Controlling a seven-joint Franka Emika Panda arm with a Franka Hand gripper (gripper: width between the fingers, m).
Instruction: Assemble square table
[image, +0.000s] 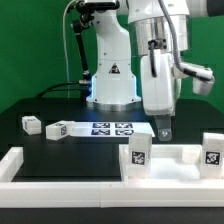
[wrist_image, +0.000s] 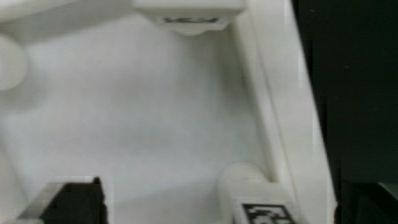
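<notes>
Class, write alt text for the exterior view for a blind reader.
The arm's open gripper hangs over the white square table panel, where two tagged legs stand upright. Two more legs lie loose on the black table beside the marker board.

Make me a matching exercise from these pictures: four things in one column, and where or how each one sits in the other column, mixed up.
Things
1. end effector
2. marker board
3. leftmost leg
4. rightmost leg

Places or states
A. standing upright on the square panel
B. lying on the black table, at the exterior view's far left
C. open, above the square panel
D. flat on the black table, covered in tags

Pairs: 1-C, 2-D, 3-B, 4-A
</notes>
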